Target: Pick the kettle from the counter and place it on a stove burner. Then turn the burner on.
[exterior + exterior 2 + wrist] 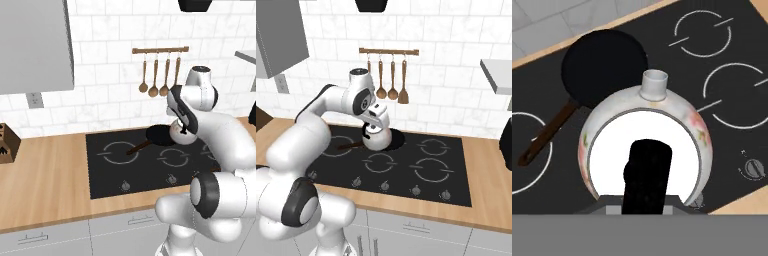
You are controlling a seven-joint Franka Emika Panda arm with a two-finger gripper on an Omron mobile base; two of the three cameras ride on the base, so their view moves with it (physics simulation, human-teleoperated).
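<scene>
The kettle, round and silver-white with a faint floral print, hangs from my gripper, which is shut on its black arched handle. It sits low over the middle of the black glass cooktop, right beside the frying pan; I cannot tell whether its base touches the glass. In the base views the kettle is under the gripper. A small stove burner ring lies just in front of it. The tan counter runs to both sides.
A black frying pan with a brown handle lies on the back of the cooktop, close behind the kettle. Knobs line the cooktop's front edge. Wooden utensils hang on the wall; a knife block stands far left.
</scene>
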